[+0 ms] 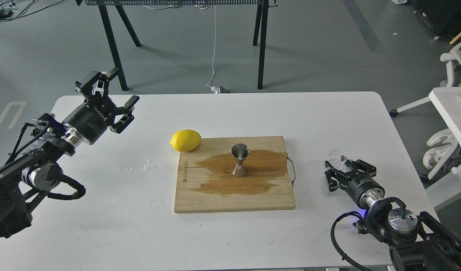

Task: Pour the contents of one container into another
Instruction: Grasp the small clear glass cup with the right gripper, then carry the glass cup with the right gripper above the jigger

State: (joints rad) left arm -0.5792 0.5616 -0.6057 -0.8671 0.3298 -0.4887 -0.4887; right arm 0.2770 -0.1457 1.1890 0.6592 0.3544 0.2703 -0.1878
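The steel jigger (240,160) stands upright near the middle of a wooden cutting board (215,199), inside a dark wet stain. The small clear cup (337,156) is off the board's right side, at the tips of my right gripper (342,164), which is shut on it; the cup looks slightly tilted. I cannot tell whether anything is in it. My left gripper (122,87) hangs open and empty over the table's far left corner, well away from both containers.
A yellow lemon (185,140) lies against the board's far left corner. Small water drops (149,164) sit on the white table (102,226) left of the board. A metal handle (291,169) sticks out of the board's right edge. A white chair stands beyond the table's right edge.
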